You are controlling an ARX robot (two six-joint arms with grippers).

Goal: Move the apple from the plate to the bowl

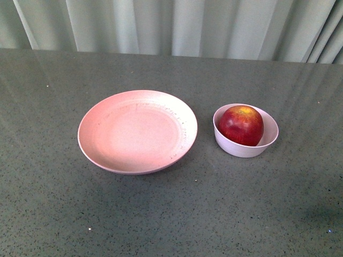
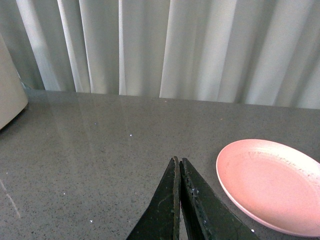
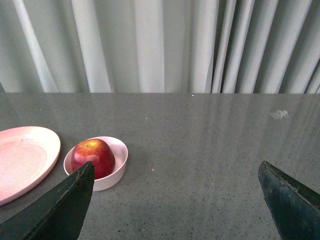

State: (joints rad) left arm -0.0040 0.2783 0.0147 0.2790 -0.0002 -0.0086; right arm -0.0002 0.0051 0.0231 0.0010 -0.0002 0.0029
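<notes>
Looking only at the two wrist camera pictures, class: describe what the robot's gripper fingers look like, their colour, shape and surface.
The left gripper has black fingers, long flat wedges that narrow to thin tips, lightly scuffed and speckled with pale dust. The right gripper has the same dark, matte, wedge-shaped fingers, with blunt angled ends and faint pale wear along the edges. No cables, markings or arm links show in any view.

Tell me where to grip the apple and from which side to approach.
Grip the apple across its widest part, coming from straight above: it sits in the small bowl, whose wall blocks its lower sides, while the top rises above the rim. The open right end effector seems nearer.
</notes>
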